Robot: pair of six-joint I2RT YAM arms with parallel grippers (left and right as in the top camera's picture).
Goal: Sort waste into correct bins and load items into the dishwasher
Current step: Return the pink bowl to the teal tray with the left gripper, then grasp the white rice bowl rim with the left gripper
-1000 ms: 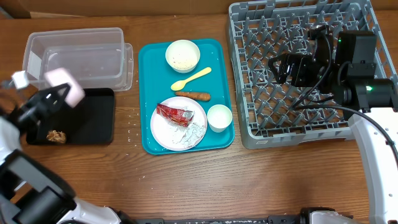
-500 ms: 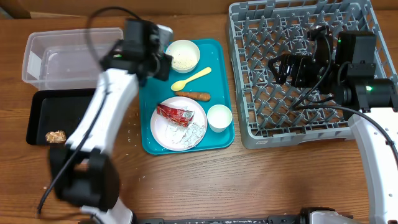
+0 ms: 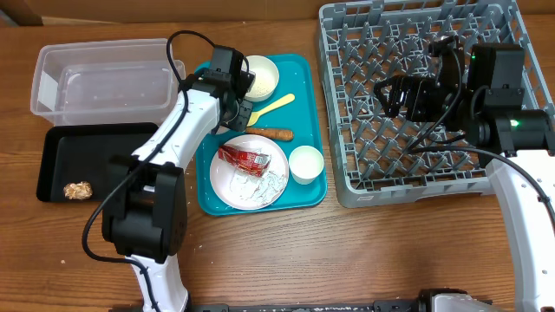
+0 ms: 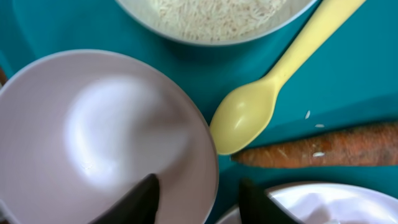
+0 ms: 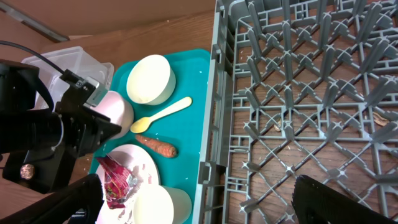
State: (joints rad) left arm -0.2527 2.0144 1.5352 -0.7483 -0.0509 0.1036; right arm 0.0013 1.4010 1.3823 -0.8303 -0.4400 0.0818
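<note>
Overhead: we log brown lump (image 3: 79, 188) binned in black tray (image 3: 130, 173); rack (image 3: 347, 130) empty. Left gripper (image 4: 196, 202) jaws straddle pale bowl (image 4: 93, 137) rim on teal tray (image 3: 208, 173); right gripper (image 5: 199, 199) wide, idle. Most remains.

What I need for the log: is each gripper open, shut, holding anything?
Left gripper: partly open, astride the pink bowl at its rim.
Right gripper: open, holding nothing, above the rack.

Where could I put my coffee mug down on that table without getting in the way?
Bare wood runs along the front edge, below the teal tray and the grey rack. The strip between tray and black tray is narrow. The teal tray is crowded: plate, cup, spoon, rice bowl, left tool.
</note>
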